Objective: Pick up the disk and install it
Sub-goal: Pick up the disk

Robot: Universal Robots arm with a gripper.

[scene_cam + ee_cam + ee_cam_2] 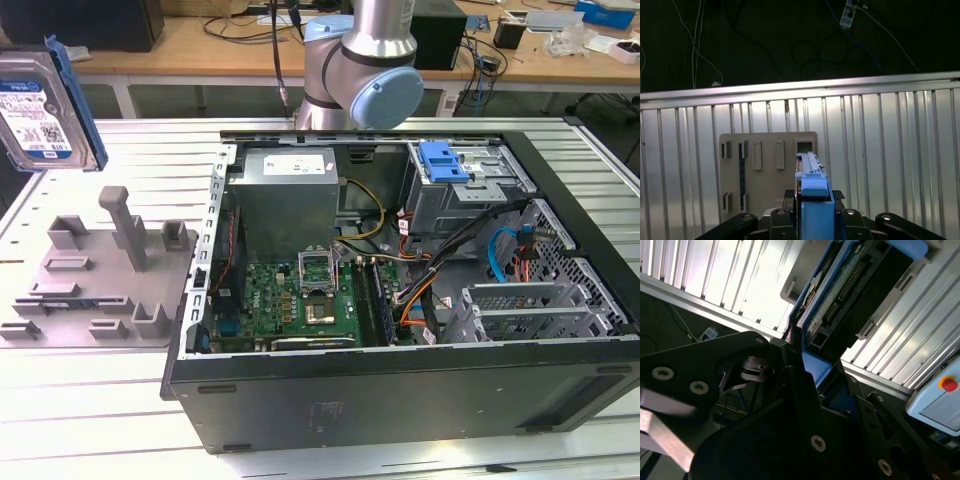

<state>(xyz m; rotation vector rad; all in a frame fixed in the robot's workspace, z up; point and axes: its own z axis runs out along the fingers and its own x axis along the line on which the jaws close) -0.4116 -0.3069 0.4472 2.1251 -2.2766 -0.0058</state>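
Disk (38, 105), one, upright, clamped by its blue frame between my jaws, held aloft well apart from the computer case (400, 400), off its side at the exterior view's left; step, I judge: picked up, in carriage, not yet installed.

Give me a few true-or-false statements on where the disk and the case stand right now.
1. The gripper holds the disk by its blue frame. True.
2. The disk sits in the drive cage. False: it is in the air outside the computer case, toward the exterior view's left.
3. The case is closed. False: it is open, with the motherboard exposed.
4. The grey fixture lies beside the case. True.
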